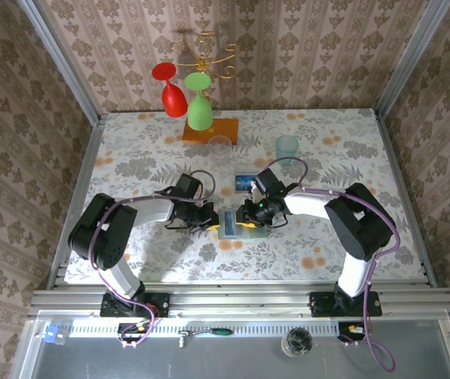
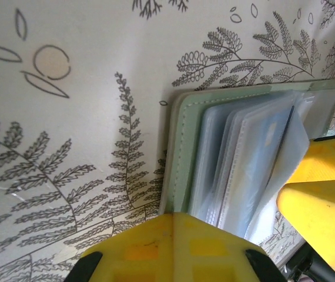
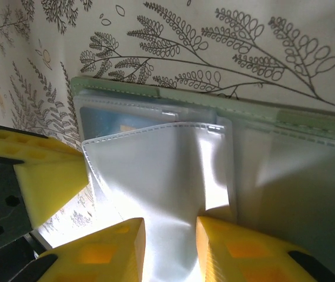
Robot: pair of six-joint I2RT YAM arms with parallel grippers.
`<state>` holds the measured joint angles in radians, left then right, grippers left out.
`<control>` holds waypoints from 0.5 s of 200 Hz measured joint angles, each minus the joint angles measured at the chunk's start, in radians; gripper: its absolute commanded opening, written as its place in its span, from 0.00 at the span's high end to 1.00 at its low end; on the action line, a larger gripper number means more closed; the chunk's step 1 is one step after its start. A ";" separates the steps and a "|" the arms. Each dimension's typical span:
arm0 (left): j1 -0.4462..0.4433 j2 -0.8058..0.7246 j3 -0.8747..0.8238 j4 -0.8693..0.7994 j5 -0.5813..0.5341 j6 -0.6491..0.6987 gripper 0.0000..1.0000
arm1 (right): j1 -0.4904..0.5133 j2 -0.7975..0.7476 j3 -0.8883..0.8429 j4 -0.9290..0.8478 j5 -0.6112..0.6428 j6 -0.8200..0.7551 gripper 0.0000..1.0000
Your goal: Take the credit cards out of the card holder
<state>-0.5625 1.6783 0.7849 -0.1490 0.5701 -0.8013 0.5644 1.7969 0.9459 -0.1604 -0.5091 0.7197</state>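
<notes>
Over card holder [image 1: 233, 223]: both pincers, L [image 1: 209, 219] & R [image 1: 250, 213].

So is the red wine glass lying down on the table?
No, the red wine glass hangs upside down from the rack, next to the green one.

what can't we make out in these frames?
- Top view: holder sits between both pincers; its sleeves are too small to read.
- Left wrist: left pincer cut off by the bottom edge; its grip point is hidden.
- Right wrist: right pincer straddles a clear sleeve; glare washes it out, contents unclear.
- A blue card shows through plastic; print unreadable.
</notes>
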 measured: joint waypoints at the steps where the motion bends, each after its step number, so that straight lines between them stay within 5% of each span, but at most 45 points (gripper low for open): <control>1: 0.000 0.000 0.000 -0.001 0.000 0.001 0.97 | 0.000 0.000 -0.001 0.002 0.000 0.000 0.70; 100: 0.000 -0.073 0.012 0.032 0.013 -0.028 0.80 | -0.038 -0.012 -0.083 0.138 -0.069 0.060 0.71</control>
<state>-0.5629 1.6054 0.7967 -0.1169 0.5827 -0.8291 0.5266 1.7847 0.8627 -0.0223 -0.5785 0.7799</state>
